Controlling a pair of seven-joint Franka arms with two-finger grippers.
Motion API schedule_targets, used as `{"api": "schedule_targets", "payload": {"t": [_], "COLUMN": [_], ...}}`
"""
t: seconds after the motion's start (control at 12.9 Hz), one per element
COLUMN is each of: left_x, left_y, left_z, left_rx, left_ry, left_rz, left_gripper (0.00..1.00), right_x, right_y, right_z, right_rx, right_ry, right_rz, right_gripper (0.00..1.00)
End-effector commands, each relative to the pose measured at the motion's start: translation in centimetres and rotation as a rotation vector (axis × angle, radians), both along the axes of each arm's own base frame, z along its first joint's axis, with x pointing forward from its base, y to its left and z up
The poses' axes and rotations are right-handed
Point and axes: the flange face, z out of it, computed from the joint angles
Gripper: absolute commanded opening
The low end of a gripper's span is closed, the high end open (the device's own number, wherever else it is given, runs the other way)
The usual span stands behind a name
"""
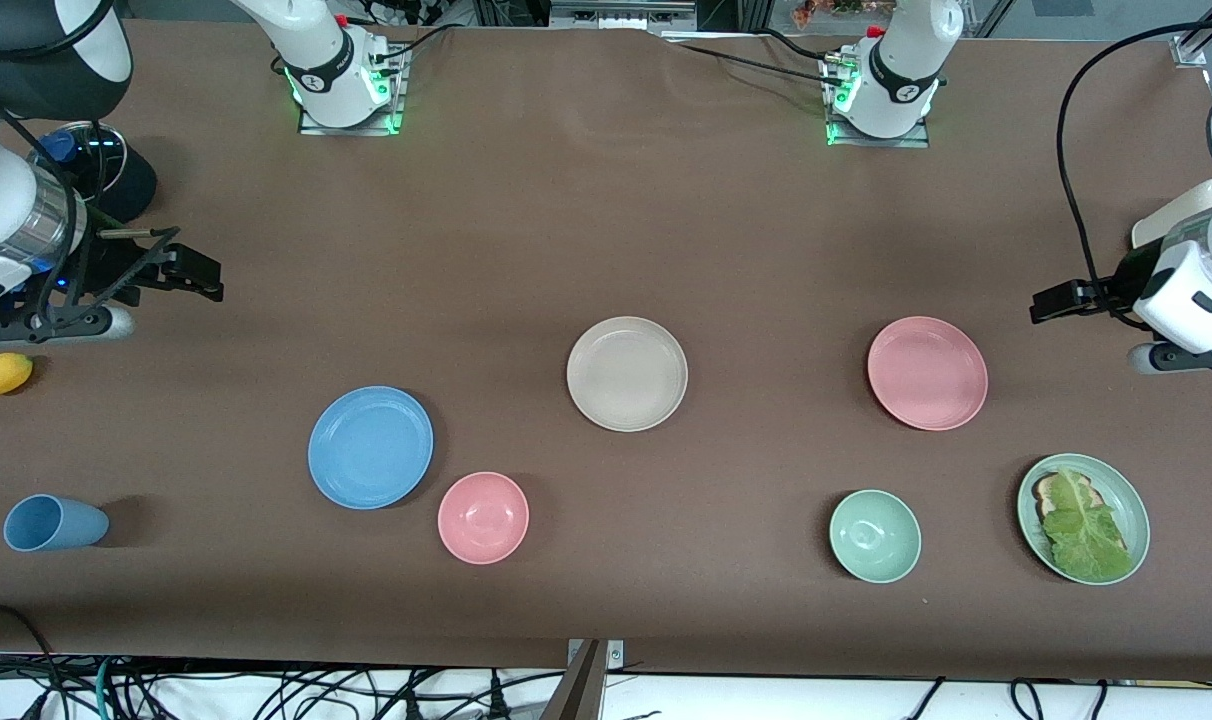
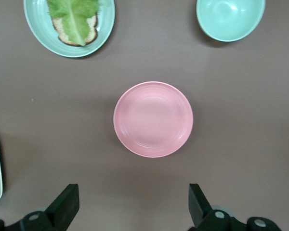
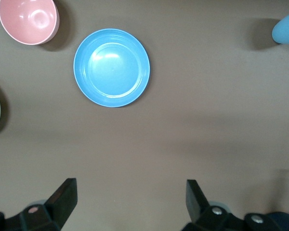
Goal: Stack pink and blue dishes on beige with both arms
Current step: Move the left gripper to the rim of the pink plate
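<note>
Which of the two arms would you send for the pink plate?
Probably the left. The left gripper hangs open at the pink plate's end of the table, plate centred in its wrist view. The right gripper, also open, faces the blue plate.

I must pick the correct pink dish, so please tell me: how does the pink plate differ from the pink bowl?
The pink plate is flat and shallow; the pink bowl is deeper. The plate is wider than the bowl. The plate lies toward the left arm's end of the table, while the bowl sits nearer the front camera, beside the blue plate. Both are plain pink, round, empty and upright.
</note>
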Motion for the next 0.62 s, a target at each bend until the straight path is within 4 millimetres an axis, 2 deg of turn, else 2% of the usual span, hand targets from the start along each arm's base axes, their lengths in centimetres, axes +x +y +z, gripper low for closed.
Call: {"api": "schedule_targets", "payload": {"t": [0.0,0.16,0.31,0.39,0.54], "left_x": [1.2,2.2,2.9,3.2,3.0], "left_y": [2.5,2.7,2.5,2.0,2.4], "left_z": [-2.8,-8.2,-15.5,-17.6,-21.1], "left_rx": [0.023,0.012,0.008,0.006,0.000], "left_ry": [0.047,0.132,0.247,0.266,0.253], "left_rz": [0.046,0.049,0.039,0.029,0.020], "left_gripper": [1.00,1.00,1.00,1.00,1.00], "right_x": [-0.3,-0.2,-0.3,-0.3,-0.3], "right_y": [-0.2,-0.2,-0.2,-0.1,-0.2], "right_z": [0.3,0.3,0.4,0.4,0.4], "right_rx": [0.005,0.005,0.004,0.004,0.005], "right_ry": [-0.006,-0.009,-0.007,-0.009,-0.007], "right_rz": [0.006,0.006,0.007,0.008,0.005], "right_gripper": [1.00,1.00,1.00,1.00,1.00]}}
